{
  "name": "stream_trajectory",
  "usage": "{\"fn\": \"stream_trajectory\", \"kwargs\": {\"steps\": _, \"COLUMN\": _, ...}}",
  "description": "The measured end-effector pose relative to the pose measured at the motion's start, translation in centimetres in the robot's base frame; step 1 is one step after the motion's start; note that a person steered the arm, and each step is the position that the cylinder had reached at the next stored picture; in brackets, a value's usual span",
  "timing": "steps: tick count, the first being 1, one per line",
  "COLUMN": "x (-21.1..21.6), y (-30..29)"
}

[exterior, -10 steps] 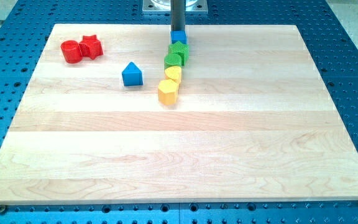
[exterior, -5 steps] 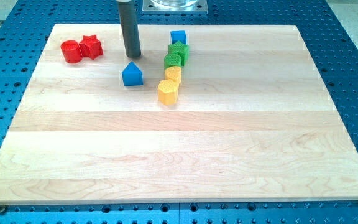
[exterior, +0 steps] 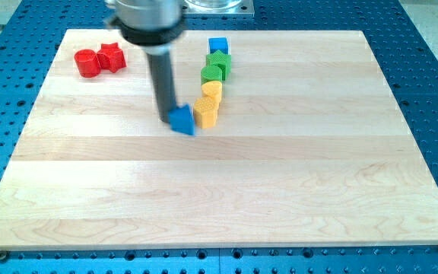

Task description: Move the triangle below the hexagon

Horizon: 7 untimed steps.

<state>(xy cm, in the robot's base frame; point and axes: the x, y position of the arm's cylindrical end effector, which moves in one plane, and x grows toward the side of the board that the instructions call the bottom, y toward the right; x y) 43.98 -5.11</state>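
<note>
Beside yellow hexagon (exterior: 205, 113), my tip (exterior: 166, 119) touching blue triangle (exterior: 182, 119) (its left)

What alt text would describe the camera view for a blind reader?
My tip touches the left side of the blue triangle, which sits just left of the yellow hexagon on a wooden board. Green and blue blocks line up above the hexagon; two red blocks sit top left.
</note>
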Motion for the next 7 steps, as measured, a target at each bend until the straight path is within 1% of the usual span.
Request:
{"fn": "stream_trajectory", "kwargs": {"steps": 1, "x": 5.0, "y": 4.1}}
{"fn": "stream_trajectory", "kwargs": {"steps": 2, "x": 7.4, "y": 2.5}}
{"fn": "stream_trajectory", "kwargs": {"steps": 3, "x": 11.2, "y": 7.9}}
{"fn": "stream_trajectory", "kwargs": {"steps": 5, "x": 7.2, "y": 5.9}}
{"fn": "stream_trajectory", "kwargs": {"steps": 6, "x": 7.4, "y": 9.0}}
{"fn": "stream_trajectory", "kwargs": {"steps": 7, "x": 5.7, "y": 8.5}}
